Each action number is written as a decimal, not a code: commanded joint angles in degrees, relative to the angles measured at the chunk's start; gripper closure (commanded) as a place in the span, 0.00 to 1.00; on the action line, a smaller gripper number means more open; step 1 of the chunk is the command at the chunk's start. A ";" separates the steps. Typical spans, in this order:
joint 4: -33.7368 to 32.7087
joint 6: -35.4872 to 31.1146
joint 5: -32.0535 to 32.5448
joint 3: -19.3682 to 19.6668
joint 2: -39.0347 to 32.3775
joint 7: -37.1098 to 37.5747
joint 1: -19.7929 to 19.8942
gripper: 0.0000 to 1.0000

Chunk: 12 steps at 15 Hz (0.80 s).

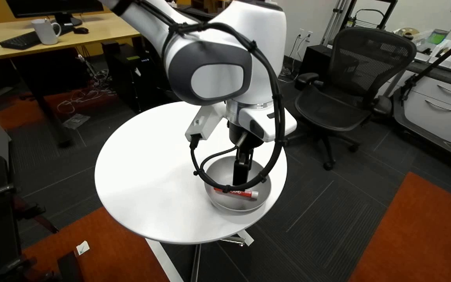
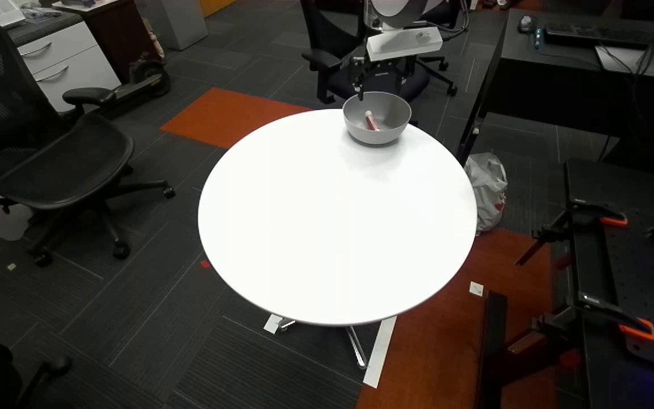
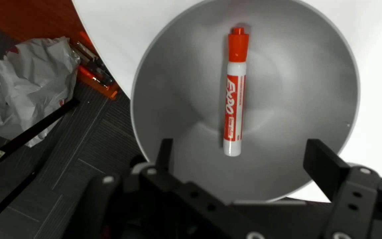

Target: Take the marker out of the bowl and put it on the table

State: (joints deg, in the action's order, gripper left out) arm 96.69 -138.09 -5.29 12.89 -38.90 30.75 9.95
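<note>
Hovering over bowl | gripper spread wide | marker lying in bowl, apart from gripper

The marker is white, with a red cap and a red label that carries white lettering. The bowl is grey, its rim a paler grey. The desk is plain white. The pincer is black. Thin pale lines streak the dark grey carpet; its patches are rust-orange. The bag is whitish with red marks.
</note>
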 commanded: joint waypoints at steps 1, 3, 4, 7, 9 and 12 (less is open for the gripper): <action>-4.09 1.41 -1.13 1.10 -4.40 1.79 -0.68 0.00; -5.06 1.58 -1.43 0.94 -6.31 1.88 -0.60 0.00; -5.52 1.77 -1.54 0.89 -7.23 2.17 -0.60 0.00; -6.68 2.19 -1.82 0.84 -9.50 2.25 -0.64 0.00; -7.50 2.48 -1.84 0.98 -10.71 2.44 -0.83 0.00; -8.24 2.24 -1.62 1.10 -11.75 2.17 -0.98 0.26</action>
State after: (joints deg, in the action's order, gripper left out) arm 90.92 -137.94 -5.94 13.12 -49.34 31.88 9.86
